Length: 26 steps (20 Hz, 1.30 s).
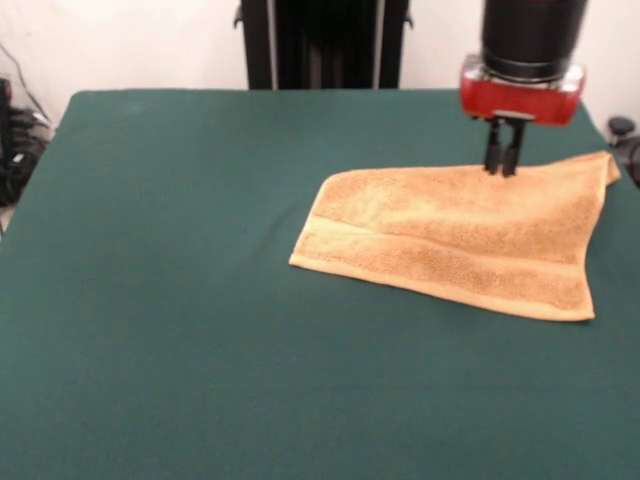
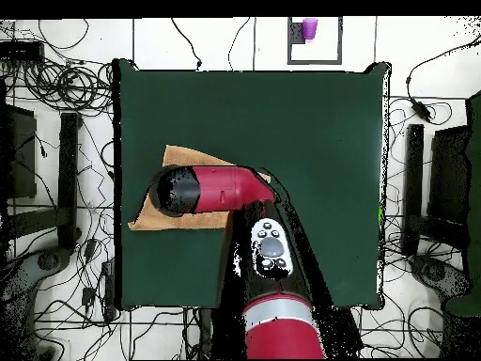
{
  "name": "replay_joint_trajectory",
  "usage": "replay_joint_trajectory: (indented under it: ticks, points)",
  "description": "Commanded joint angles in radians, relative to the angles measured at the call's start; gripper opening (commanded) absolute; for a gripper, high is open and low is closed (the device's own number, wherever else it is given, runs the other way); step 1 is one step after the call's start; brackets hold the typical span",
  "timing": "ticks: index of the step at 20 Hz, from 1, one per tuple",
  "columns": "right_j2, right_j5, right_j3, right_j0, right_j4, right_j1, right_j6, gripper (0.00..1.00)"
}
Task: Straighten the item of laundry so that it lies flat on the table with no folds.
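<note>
We see the hand (image 1: 503, 160) pointing straight down, fingers drawn narrow, tips well above the towel; towel flat on the worktop (image 1: 180, 300).

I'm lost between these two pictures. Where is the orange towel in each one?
Front view: the towel lies right of the middle on the green table, under the gripper.
Overhead view: the towel lies at the table's left side, mostly hidden under the red arm.
Shared landmark: the arm, which hangs over the towel in both.
</note>
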Motion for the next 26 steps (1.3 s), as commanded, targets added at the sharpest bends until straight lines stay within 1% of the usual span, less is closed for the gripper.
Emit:
replay_joint_trajectory:
  ticks: [1,4,8,13,17,20,23,24,26]
  points:
    - [-0.057,0.132,-0.063,0.093,0.098,0.071,0.292,0.0]
    - [-0.088,0.172,-0.101,0.119,0.112,0.078,0.292,0.0]
    - [-0.118,0.19,-0.145,0.135,0.122,0.104,0.276,0.0]
    - [-0.125,0.169,-0.171,0.14,0.147,0.141,0.269,0.0]
    - [-0.132,0.195,-0.209,0.154,0.186,0.155,0.291,0.0]
    - [-0.168,0.259,-0.285,0.189,0.193,0.185,0.318,0.0]
    - [-0.189,0.281,-0.36,0.218,0.209,0.237,0.341,0.0]
    - [-0.207,0.259,-0.383,0.234,0.21,0.258,0.353,0.0]
    - [-0.227,0.291,-0.423,0.25,0.209,0.287,0.349,0.0]
